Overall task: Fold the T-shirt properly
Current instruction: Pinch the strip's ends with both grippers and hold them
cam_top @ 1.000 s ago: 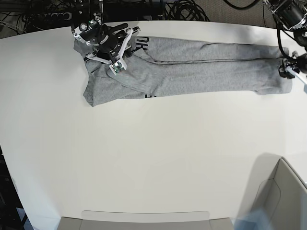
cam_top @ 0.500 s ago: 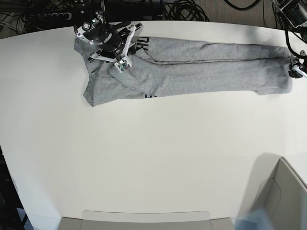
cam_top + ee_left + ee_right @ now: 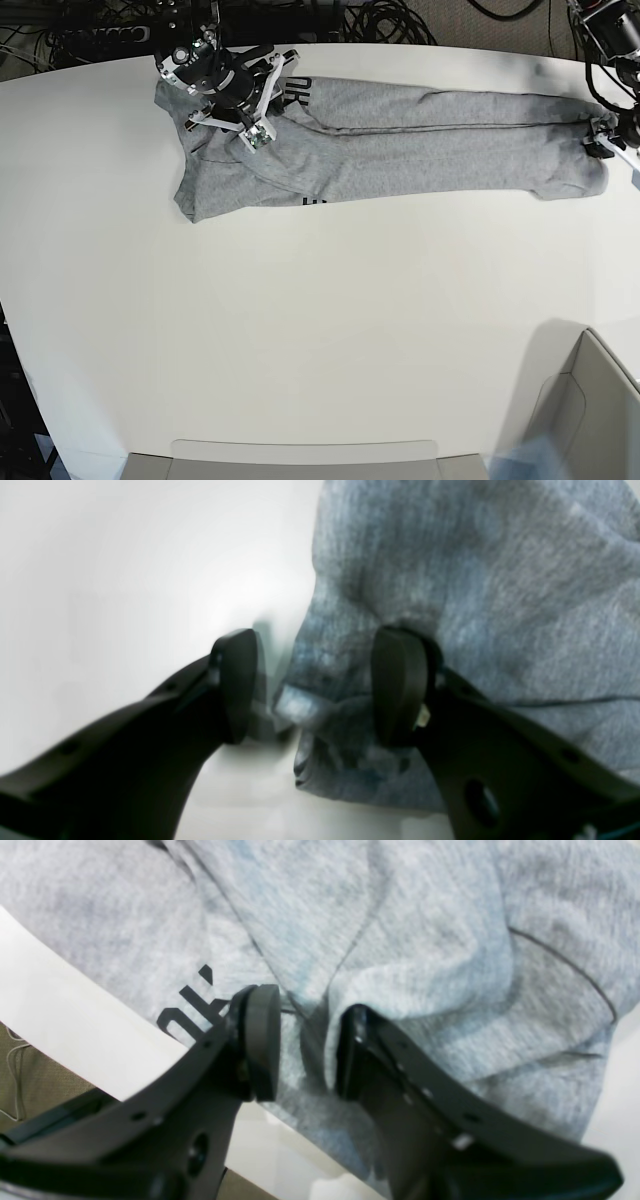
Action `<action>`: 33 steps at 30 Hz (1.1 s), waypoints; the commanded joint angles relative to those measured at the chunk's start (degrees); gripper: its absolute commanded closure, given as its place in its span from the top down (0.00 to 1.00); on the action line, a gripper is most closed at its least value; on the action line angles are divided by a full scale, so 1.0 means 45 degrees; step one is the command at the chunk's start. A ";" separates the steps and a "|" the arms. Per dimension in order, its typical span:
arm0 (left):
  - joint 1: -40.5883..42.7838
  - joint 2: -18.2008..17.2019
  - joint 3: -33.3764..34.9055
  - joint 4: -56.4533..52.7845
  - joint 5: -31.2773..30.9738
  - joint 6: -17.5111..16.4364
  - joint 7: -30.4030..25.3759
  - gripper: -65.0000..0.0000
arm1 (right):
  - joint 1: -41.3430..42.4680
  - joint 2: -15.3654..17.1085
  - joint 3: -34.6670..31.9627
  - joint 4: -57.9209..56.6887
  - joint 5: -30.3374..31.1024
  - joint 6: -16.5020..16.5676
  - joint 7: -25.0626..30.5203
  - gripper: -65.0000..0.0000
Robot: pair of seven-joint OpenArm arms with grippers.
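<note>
The heather-grey T-shirt (image 3: 400, 140) lies folded into a long strip across the back of the white table (image 3: 300, 320). Black lettering (image 3: 297, 92) shows near its left end. My right gripper (image 3: 250, 118) stands over that left end. In the right wrist view its fingers (image 3: 260, 1040) stand apart, with a raised fold of the T-shirt (image 3: 400, 965) against the right one, beside the lettering (image 3: 185, 1005). My left gripper (image 3: 598, 140) is at the strip's right end. In the left wrist view it (image 3: 317, 690) is open and straddles the T-shirt's edge (image 3: 475, 605), with one finger (image 3: 400, 685) resting on the cloth.
A grey bin (image 3: 590, 400) stands at the front right corner. A flat grey tray (image 3: 300, 455) lies along the front edge. Cables (image 3: 380, 20) lie beyond the table's back edge.
My left gripper has moved inward onto the right end of the T-shirt. My right gripper shifted slightly toward the back and then held still over the left end.
</note>
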 commanded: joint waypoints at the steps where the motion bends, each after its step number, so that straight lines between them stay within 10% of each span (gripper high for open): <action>1: -0.0018 -0.0080 0.0071 -0.0020 0.0111 -0.0017 0.0014 0.57 | 0.0063 -0.0052 -0.0022 0.0188 0.0145 0.0045 0.0226 0.29; 18: 0.0119 -0.0100 0.3373 -0.1251 -0.0084 -0.0017 -0.1666 0.55 | 0.0082 -0.0052 -0.0022 0.0188 0.0145 0.0045 0.0226 0.29; 25: 0.2385 -0.0334 0.3490 0.1289 -0.1530 -0.0017 -0.1920 0.34 | 0.0082 0.0026 -0.0002 0.0188 0.0145 0.0045 0.0226 0.29; 29: 0.2053 -0.0412 0.3490 0.0761 -0.1432 -0.0017 -0.1861 0.00 | 0.0180 -0.0052 -0.0022 0.0188 0.0145 0.0045 0.0226 0.29; 33: 0.0724 -0.0432 0.3568 -0.0723 -0.0534 -0.0017 -0.1548 0.00 | 0.0238 -0.0052 -0.0022 0.0227 0.0145 0.0045 0.0226 0.29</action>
